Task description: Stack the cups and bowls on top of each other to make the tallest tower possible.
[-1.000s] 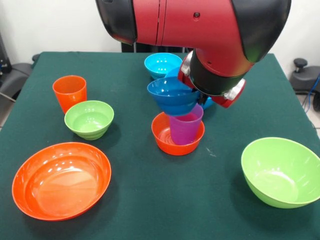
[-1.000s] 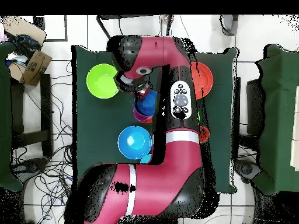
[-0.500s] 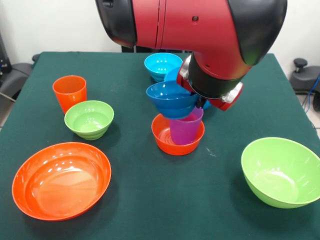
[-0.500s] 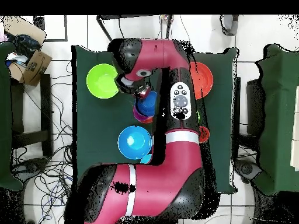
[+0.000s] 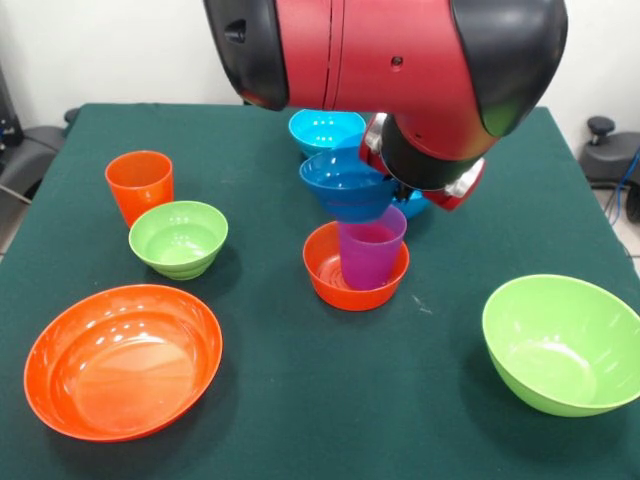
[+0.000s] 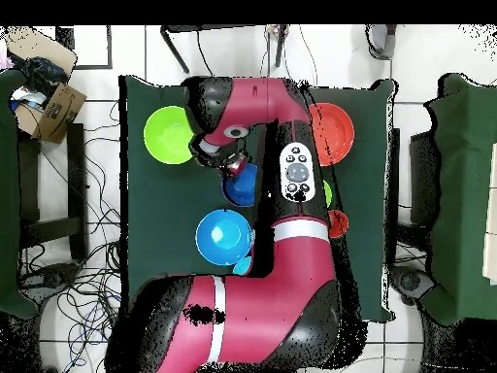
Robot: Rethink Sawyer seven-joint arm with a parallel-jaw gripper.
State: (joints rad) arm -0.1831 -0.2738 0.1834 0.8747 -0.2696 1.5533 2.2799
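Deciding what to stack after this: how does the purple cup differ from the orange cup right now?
The purple cup stands inside a small orange bowl mid-table; the orange cup stands directly on the table, off to the side. The purple cup has a dark blue bowl right above its rim, beside the arm; nothing is over the orange cup. Both are upright, open end up, and look alike in shape.

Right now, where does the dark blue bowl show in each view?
Front view: the dark blue bowl sits centre, just above the purple cup, partly behind the arm's wrist.
Overhead view: it is centre-left, tucked against the arm, above the light blue bowl.
Shared landmark: the large green bowl, lower right in the front view, upper left overhead.
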